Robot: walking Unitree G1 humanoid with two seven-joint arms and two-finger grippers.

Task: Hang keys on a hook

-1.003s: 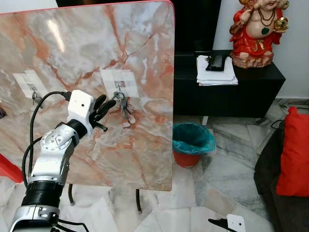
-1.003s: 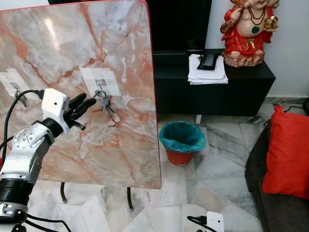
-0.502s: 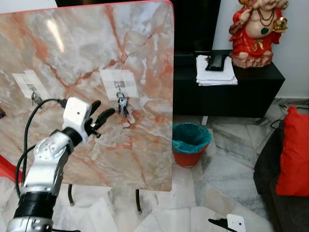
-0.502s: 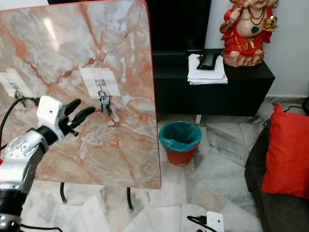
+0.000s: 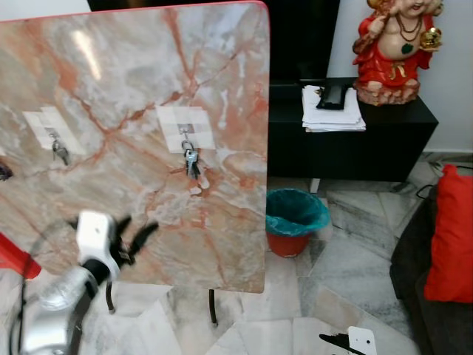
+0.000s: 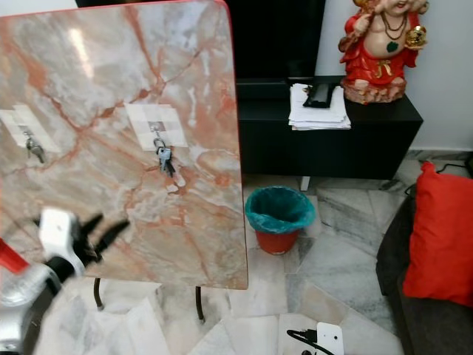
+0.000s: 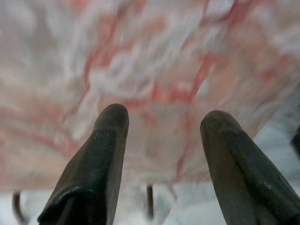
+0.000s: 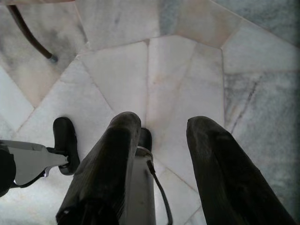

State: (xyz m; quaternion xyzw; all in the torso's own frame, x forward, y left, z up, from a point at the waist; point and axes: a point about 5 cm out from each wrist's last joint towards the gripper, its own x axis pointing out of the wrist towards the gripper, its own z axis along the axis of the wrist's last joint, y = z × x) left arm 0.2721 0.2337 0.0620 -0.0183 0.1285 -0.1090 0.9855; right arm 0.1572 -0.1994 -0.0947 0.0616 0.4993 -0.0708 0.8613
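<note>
A small bunch of keys (image 5: 191,161) hangs from a hook on a white taped patch (image 5: 186,126) on the right part of the upright marble board (image 5: 140,81). My left gripper (image 5: 137,236) is low and to the left of the keys, well apart from them, blurred, open and empty. In the left wrist view its fingers (image 7: 105,140) stand apart before the marble. A second hook (image 5: 56,146) with a key sits on the board's left side. My right gripper (image 8: 159,129) hangs open over the floor.
A red bin with a teal liner (image 5: 295,220) stands on the marble floor right of the board. Behind it a black cabinet (image 5: 347,140) carries papers and a red figurine (image 5: 392,41). A red cushion (image 5: 451,237) lies at the far right.
My left arm has dropped down and leftward, away from the keys. The keys stay hanging on the rightmost hook and have stopped swinging out.
</note>
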